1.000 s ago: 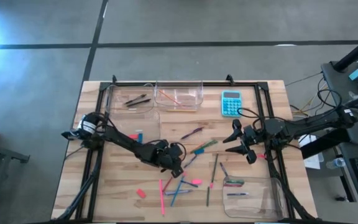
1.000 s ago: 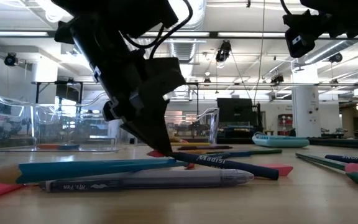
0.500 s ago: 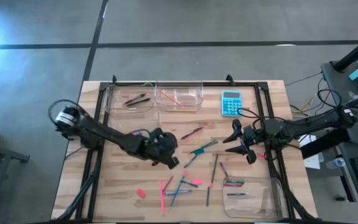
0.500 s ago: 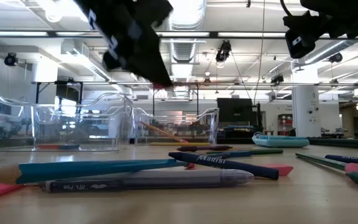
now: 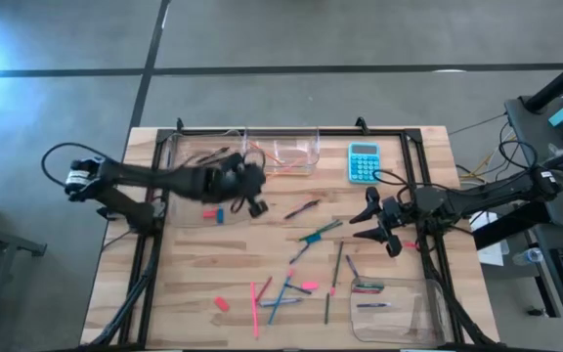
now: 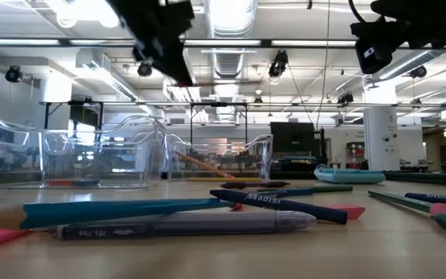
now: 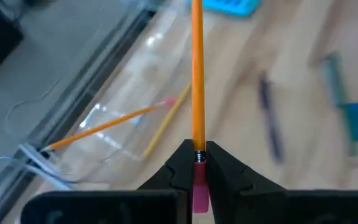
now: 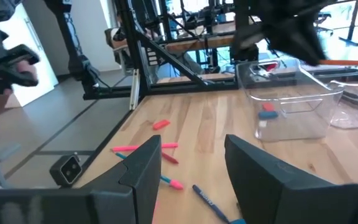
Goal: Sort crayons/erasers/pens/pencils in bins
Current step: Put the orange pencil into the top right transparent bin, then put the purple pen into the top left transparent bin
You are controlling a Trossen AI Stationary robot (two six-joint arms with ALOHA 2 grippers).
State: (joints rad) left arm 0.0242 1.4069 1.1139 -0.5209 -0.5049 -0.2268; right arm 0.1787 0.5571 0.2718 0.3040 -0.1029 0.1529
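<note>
Motion blur hides the left gripper (image 5: 253, 200) from overhead. Its jaws are clamped on an orange pencil (image 7: 196, 74) at the pink eraser end, long axis pointing toward the pencil bin (image 5: 281, 156), which holds two pencils. Right gripper (image 5: 377, 223) hovers mid-table, parted, empty.

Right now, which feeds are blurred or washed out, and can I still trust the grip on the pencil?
High view: the left end effector is motion-smeared. Left wrist view: the background streaks, yet the orange pencil shows sharp, pinched near its eraser end. Low view: ceiling lights glare at the top, but the nearest pens are sharp. Right wrist view: the right end effector looks clear.
</note>
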